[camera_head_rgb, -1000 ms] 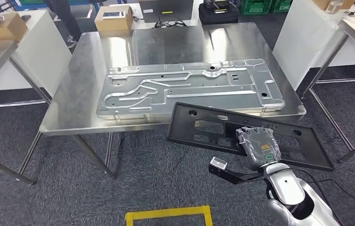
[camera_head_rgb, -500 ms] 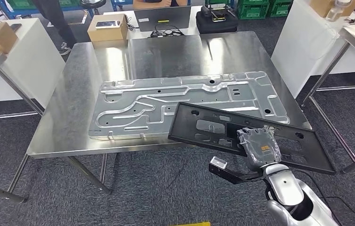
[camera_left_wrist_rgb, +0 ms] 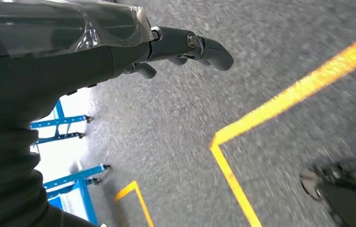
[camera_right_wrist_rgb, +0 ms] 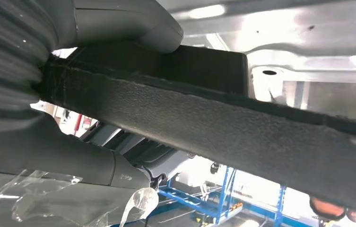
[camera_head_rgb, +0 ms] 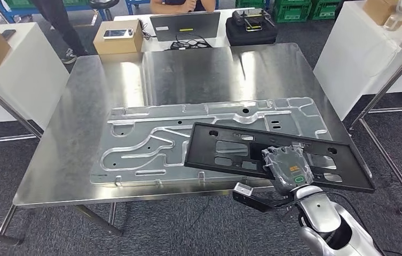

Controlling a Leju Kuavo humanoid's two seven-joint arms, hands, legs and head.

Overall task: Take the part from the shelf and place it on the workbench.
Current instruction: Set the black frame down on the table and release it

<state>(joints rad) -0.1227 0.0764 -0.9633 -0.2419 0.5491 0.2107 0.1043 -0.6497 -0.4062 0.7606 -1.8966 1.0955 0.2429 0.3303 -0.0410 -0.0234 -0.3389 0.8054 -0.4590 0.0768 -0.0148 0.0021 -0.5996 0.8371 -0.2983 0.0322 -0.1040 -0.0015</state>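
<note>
The fingers (camera_right_wrist_rgb: pixel 119 28) of the right hand (camera_head_rgb: pixel 288 166) hold the black part (camera_head_rgb: pixel 230 152) by its near long edge, with the thumb under it and the other fingers on top, probably so that the wide flat frame stays level and its far end can reach out over the table (camera_head_rgb: pixel 81 106). The part hangs above the front edge of the table, partly over the big grey metal plate (camera_head_rgb: pixel 150 144) lying there, and I judge it is not set down yet. The left hand (camera_left_wrist_rgb: pixel 185 45) points at the floor with its fingers loosely curled and holding nothing, and I can read no writing or label anywhere.
</note>
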